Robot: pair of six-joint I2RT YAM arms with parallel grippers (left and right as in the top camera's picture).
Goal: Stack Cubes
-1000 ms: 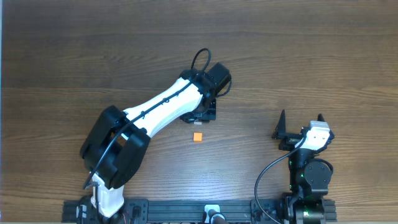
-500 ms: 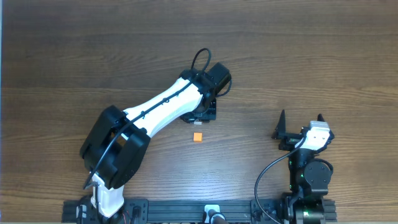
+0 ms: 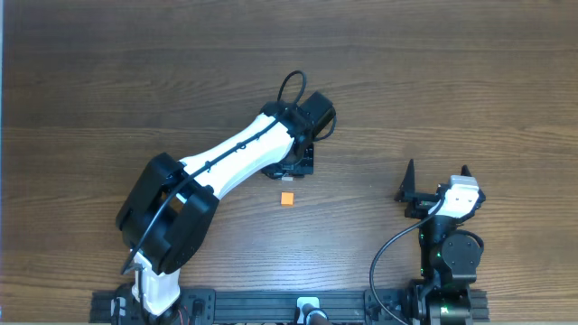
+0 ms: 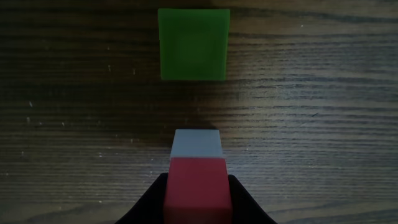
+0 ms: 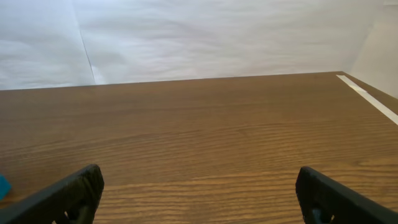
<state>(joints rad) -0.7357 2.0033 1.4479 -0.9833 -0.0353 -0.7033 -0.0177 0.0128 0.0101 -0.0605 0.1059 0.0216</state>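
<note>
In the left wrist view my left gripper is shut on a red cube. The red cube sits over a pale grey-blue cube on the table; I cannot tell whether they touch. A green cube lies on the wood a short way beyond them. Seen from above, the left gripper is at the table's middle and the arm hides those cubes. A small orange cube lies just in front of it. My right gripper stands open near the front right, holding nothing.
The brown wooden table stretches bare around the arms. A white wall rises behind the table's far edge, a strip of pale tape lies near one corner, and a bit of something blue shows at the right wrist view's edge.
</note>
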